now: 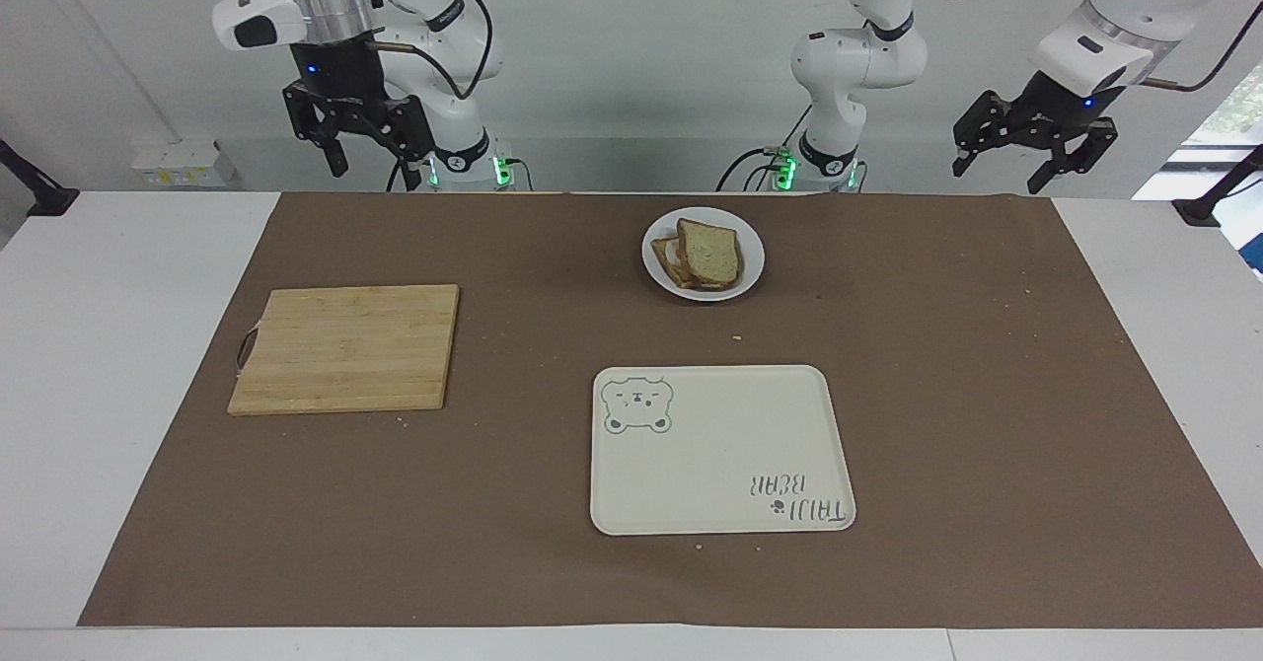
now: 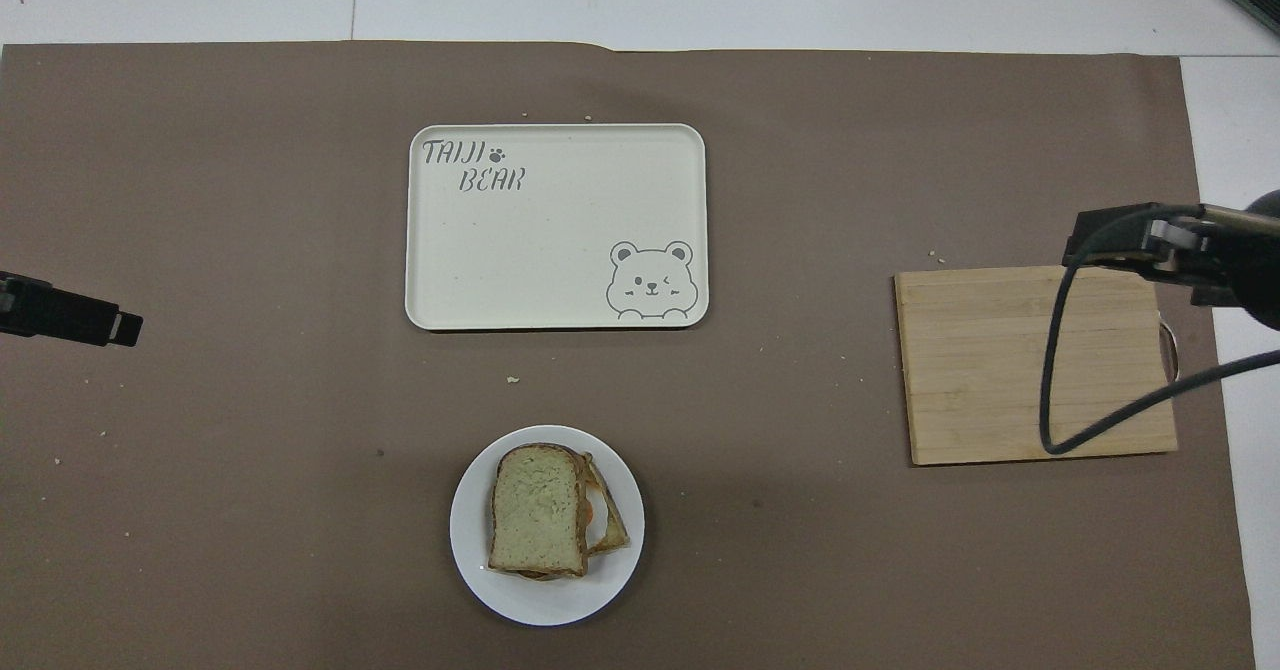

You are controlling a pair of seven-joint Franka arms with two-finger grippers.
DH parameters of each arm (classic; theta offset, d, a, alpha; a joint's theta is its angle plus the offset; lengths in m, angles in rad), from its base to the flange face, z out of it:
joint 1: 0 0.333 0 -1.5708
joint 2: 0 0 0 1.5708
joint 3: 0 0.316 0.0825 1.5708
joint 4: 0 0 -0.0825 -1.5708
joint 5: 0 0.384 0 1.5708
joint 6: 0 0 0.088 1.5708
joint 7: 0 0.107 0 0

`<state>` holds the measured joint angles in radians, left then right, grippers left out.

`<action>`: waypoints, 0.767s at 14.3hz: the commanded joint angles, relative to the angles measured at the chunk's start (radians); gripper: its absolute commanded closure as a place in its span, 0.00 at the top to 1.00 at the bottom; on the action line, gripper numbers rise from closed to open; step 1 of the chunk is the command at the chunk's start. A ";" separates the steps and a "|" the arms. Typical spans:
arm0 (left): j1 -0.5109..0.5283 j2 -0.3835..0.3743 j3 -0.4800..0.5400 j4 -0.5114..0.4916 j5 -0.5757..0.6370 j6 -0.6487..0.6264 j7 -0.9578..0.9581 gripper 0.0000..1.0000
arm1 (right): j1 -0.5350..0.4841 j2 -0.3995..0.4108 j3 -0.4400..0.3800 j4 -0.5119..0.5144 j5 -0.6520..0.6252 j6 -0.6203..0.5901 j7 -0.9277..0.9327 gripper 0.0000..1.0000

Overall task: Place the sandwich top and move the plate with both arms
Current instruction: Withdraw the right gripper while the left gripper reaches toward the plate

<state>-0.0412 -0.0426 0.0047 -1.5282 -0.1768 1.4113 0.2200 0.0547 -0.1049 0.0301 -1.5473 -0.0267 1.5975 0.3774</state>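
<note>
The sandwich top (image 1: 710, 250) lies flat on the stacked sandwich on the small white plate (image 1: 752, 268), near the robots' edge of the brown mat. In the overhead view the pale slice (image 2: 537, 508) covers most of the stack, and the plate's rim (image 2: 545, 605) shows around it. A toast edge with some orange shows beside the slice. My right gripper (image 1: 373, 170) hangs open and empty, high above the table edge at the right arm's end. My left gripper (image 1: 995, 176) hangs open and empty, high above the mat's edge at the left arm's end.
A cream tray with a bear drawing (image 1: 720, 449) (image 2: 555, 225) lies farther from the robots than the plate. A wooden cutting board (image 1: 345, 347) (image 2: 1035, 365) lies toward the right arm's end. Crumbs are scattered on the mat.
</note>
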 commanded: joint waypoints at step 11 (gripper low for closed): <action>-0.116 -0.220 0.006 -0.813 -0.331 0.650 0.010 1.00 | -0.064 -0.007 -0.078 -0.128 0.011 0.001 -0.212 1.00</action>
<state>-0.1180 -0.1914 -0.0008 -2.1877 -0.4451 1.9323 0.2224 0.0209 -0.1050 -0.0538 -1.6636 -0.0258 1.5745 0.1909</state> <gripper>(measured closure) 0.000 0.000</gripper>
